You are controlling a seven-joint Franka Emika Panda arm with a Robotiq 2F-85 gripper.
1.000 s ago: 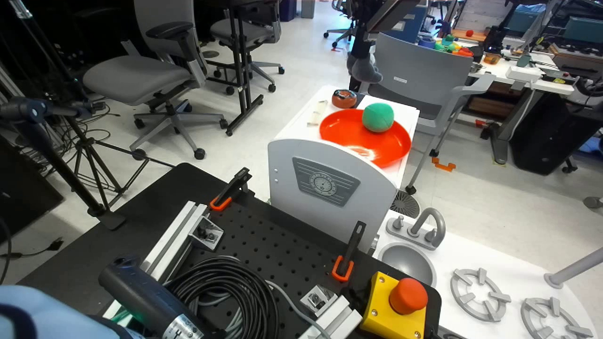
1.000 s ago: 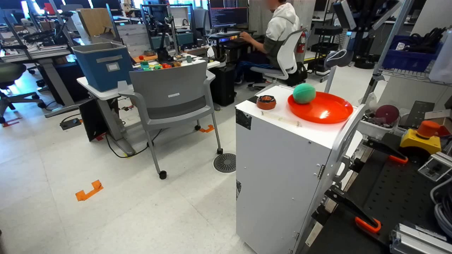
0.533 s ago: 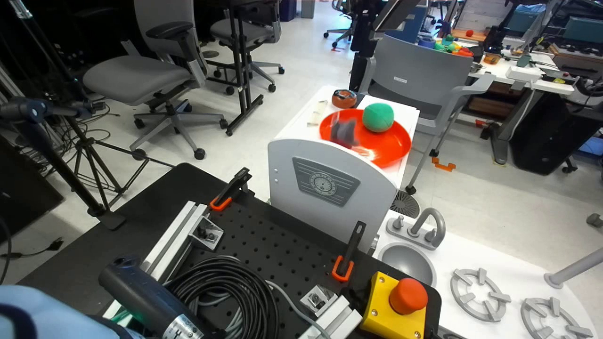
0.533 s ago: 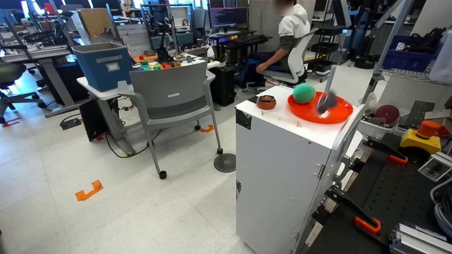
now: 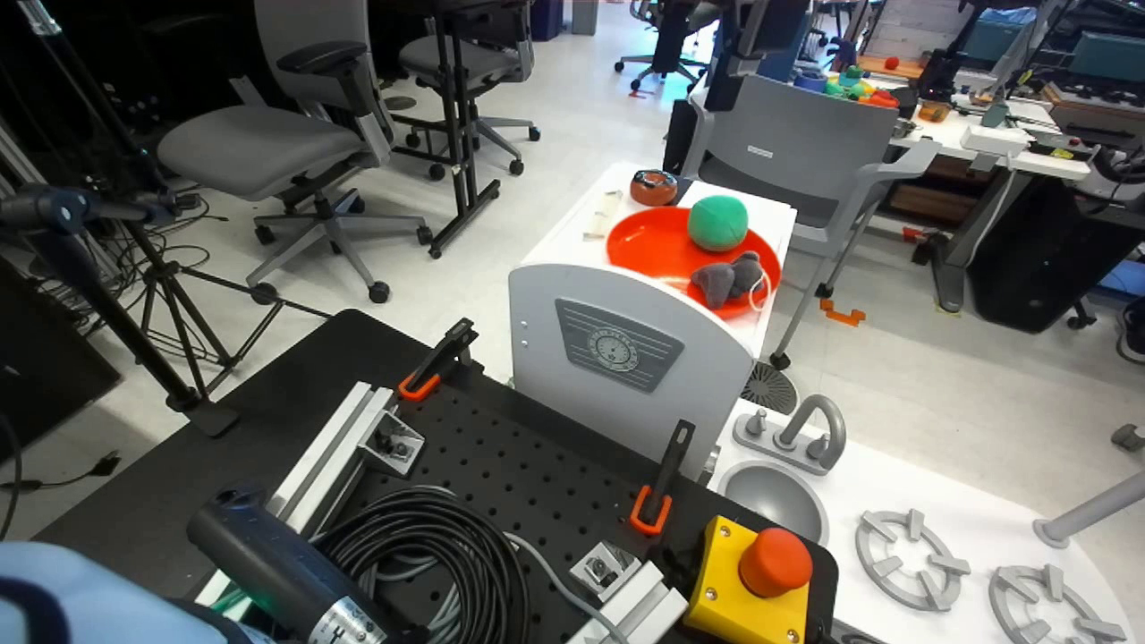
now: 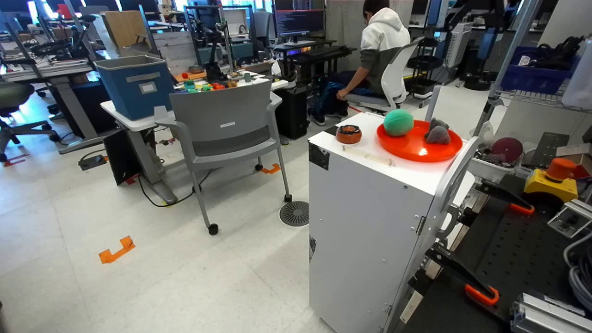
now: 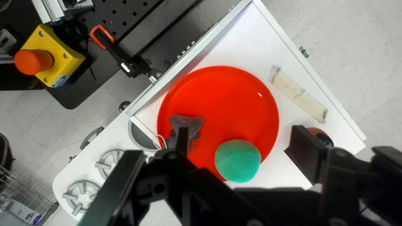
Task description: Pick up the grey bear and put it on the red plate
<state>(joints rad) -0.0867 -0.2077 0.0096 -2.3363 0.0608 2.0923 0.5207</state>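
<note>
- Clock hours here run round the red plate (image 7: 223, 97) as the wrist view shows it, twelve at the top.
- The gripper (image 7: 242, 143) stands spread and holds nothing; in both exterior views it is well apart from the plate. Probably it is wide to let the bear go.
- The grey bear (image 7: 186, 121) lies on the plate, as the task asks, towards eight or nine o'clock, so the placing looks finished. One finger hides part of it in the wrist view.
- Its pale string loop (image 7: 160, 136) reaches the rim and seems to hang over; the body looks supported.
- The green ball (image 7: 238, 161) sits at five o'clock, near the bear but apart, likely a reason to keep the bear on its own side.
- Bare red runs from eleven to three, enough, I judge, to nudge the bear inward.
- From nine to twelve the upright panel (image 5: 608, 398) rises beside the plate: a wall for low moves.
- At three the reddish-brown thing (image 6: 348, 138) stands on the cabinet top (image 7: 248, 47), whose corner lies beyond; straight up seems the safest way out.
</note>
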